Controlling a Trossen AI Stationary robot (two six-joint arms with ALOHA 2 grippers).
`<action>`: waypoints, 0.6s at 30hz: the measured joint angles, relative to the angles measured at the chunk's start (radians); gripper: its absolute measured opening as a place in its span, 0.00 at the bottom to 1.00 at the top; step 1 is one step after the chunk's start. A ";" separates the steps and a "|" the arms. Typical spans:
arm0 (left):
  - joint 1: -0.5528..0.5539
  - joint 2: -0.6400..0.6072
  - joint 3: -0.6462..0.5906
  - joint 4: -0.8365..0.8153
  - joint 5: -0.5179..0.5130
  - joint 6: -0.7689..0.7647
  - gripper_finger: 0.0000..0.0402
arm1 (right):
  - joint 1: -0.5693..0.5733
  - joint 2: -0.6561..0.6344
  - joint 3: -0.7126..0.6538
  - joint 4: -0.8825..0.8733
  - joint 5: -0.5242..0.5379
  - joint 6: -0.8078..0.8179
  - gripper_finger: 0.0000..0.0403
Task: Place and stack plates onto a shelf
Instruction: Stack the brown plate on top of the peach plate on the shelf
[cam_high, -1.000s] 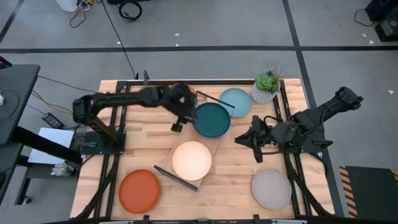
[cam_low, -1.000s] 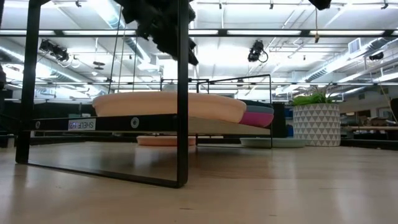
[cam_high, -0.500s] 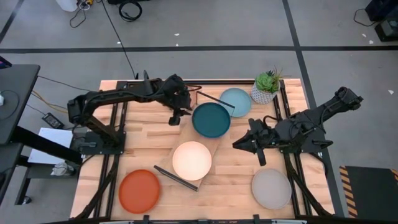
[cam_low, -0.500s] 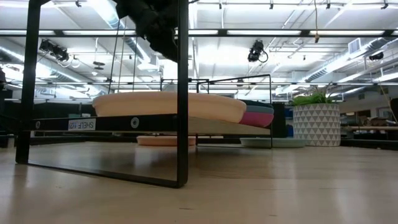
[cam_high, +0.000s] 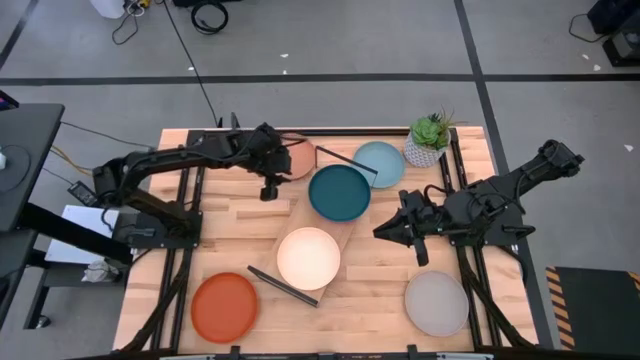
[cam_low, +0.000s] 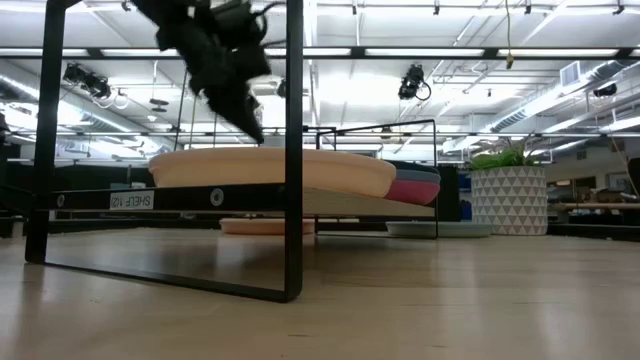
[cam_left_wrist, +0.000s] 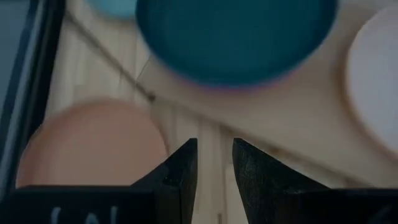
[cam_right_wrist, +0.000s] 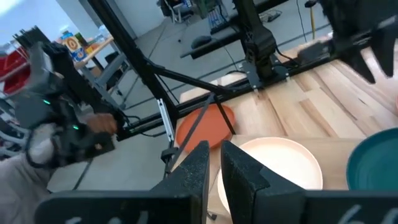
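The shelf (cam_high: 340, 228) lies slantwise mid-table, a light plank with black end brackets (cam_low: 293, 150). On it sit the cream plate (cam_high: 308, 257) and the dark teal plate (cam_high: 340, 192). In the low view a magenta plate (cam_low: 418, 190) shows under the teal one. The salmon plate (cam_high: 297, 160) and the light blue plate (cam_high: 381, 164) rest on the table by the far edge. The orange plate (cam_high: 224, 306) and the grey plate (cam_high: 436, 303) rest near the front. My left gripper (cam_high: 268, 189) hovers narrowly open and empty, left of the teal plate. My right gripper (cam_high: 382, 231) waits shut, right of the shelf.
A white potted plant (cam_high: 427, 141) stands at the far right corner beside the light blue plate. Black frame rails run along the table's left and right sides. Bare tabletop (cam_high: 230, 240) lies between the left arm and the orange plate.
My left gripper has drawn back from the dark teal plate toward the table's left edge, staying above the table. This has uncovered the salmon plate at the far edge. The plates have not moved.
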 joint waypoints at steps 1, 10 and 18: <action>0.006 -0.007 -0.025 0.019 -0.005 -0.004 0.27 | 0.000 0.000 0.000 0.003 0.000 0.000 0.12; 0.081 -0.017 -0.138 0.047 -0.065 0.025 0.27 | 0.000 0.000 0.000 0.030 0.000 0.000 0.12; 0.092 -0.015 -0.230 0.119 -0.157 0.051 0.27 | 0.000 0.000 0.000 0.032 0.000 0.000 0.12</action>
